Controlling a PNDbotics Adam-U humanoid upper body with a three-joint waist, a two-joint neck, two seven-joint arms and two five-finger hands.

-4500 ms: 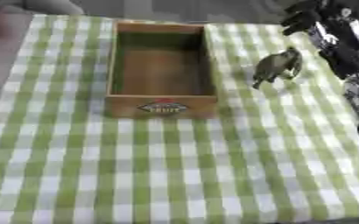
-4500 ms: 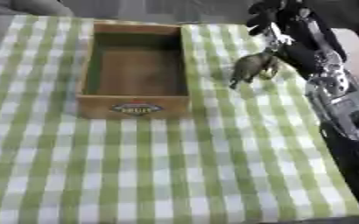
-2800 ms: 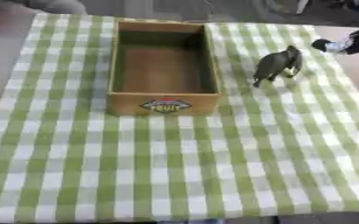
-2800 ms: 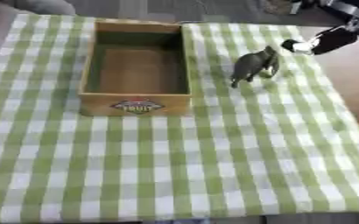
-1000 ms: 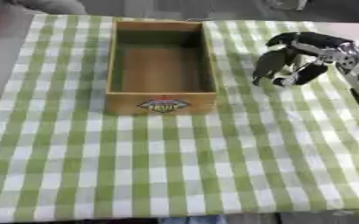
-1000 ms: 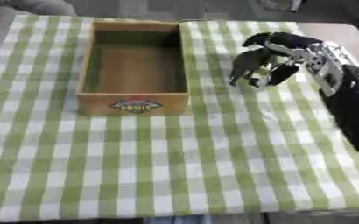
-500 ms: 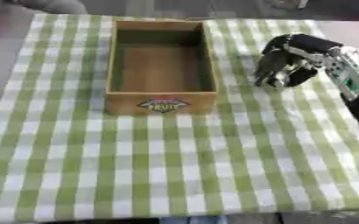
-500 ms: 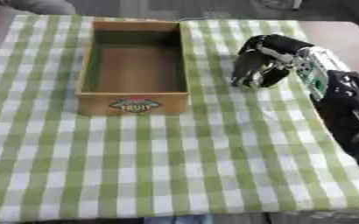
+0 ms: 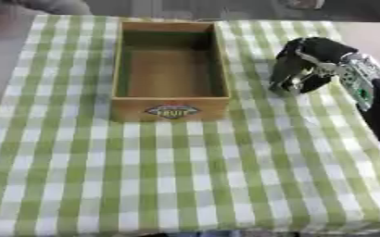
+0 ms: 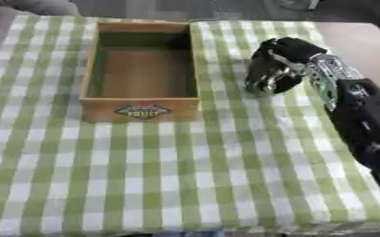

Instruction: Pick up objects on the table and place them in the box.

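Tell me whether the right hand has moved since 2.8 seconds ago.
Yes. The right hand has come in from the cloth's far right edge toward the wooden box and now covers the dark figure right of the box, its fingers curled round it.

One wooden box stands on one green-and-white checked cloth, and it bears one diamond-shaped label on its near wall. Its inside shows as a single compartment holding nothing. To the right of the box there is one robot hand, the right one, with its fingers curled around one small dark object whose kind cannot be made out. One arm runs from that hand away from the box toward the lower right.
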